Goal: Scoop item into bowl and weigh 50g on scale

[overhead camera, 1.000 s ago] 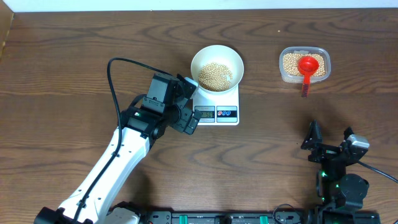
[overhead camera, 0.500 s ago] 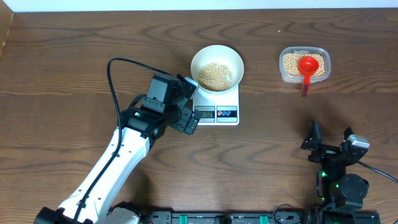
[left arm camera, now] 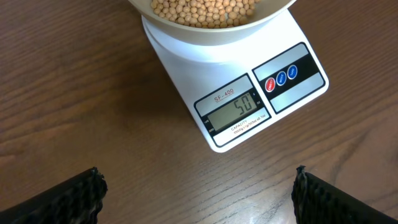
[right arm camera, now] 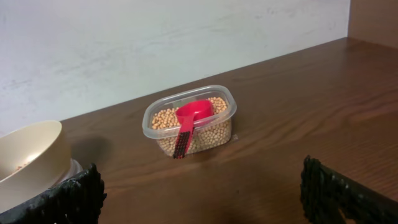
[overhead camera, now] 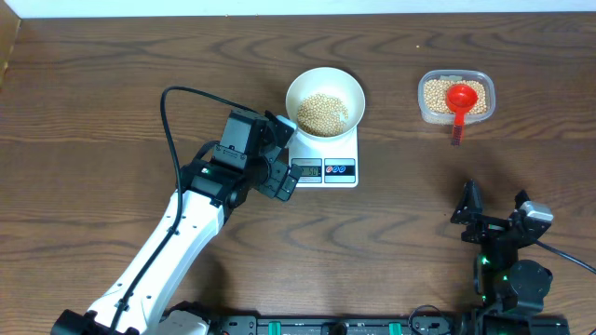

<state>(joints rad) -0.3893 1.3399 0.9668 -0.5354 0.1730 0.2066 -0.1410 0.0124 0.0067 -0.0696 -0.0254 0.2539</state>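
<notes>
Counter (overhead camera: pixel 112 84): dark brown wood, strong grain, fills the overhead view.

Clear plastic tub (overhead camera: pixel 422 98): rounded-rectangular, see-through walls, standing flat at about 2 o'clock on the counter.

Red scoop (overhead camera: pixel 459 98): lies in the tub with its round cup facing up, near the tub's middle. The handle points toward 6 o'clock, rests over the near rim, and its tip reaches past the tub's edge. In the right wrist view the handle looks ribbed.

Wall (right arm camera: pixel 155 43): pale off-white, lightly mottled, behind the counter's far edge.

Brown wooden panel (right arm camera: pixel 373 18): upright at 1 o'clock in the right wrist view, beside the wall.

Lighter tan strip (overhead camera: pixel 7 51): at the 10 o'clock edge in the overhead view. Cannot tell what it is.
</notes>
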